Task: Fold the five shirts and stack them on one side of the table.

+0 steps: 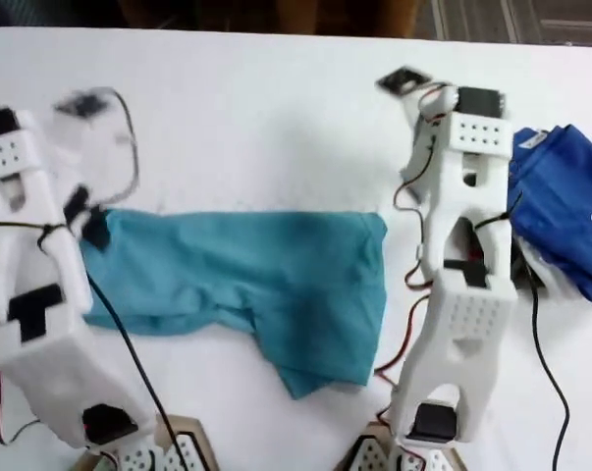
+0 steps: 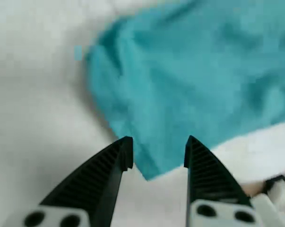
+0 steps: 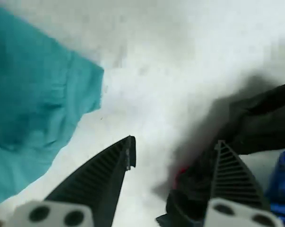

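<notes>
A teal shirt [image 1: 266, 280] lies spread and rumpled across the middle of the table. My left gripper [image 2: 159, 153] stands open over the shirt's left edge, with a corner of the teal shirt [image 2: 189, 80] lying between the fingertips. In the high view the left gripper [image 1: 89, 221] sits at that edge. My right gripper [image 3: 175, 149] is open above bare table, between the teal shirt's right edge [image 3: 33, 109] and a black garment [image 3: 260, 123]. A folded blue shirt [image 1: 565, 206] rests on the stack at the right, beside the right arm [image 1: 462, 196].
The white table [image 1: 256, 128] has free room along its far side and in front of the teal shirt. The black garment [image 1: 521, 265] peeks out under the blue shirt. Cables hang from both arms near the front edge.
</notes>
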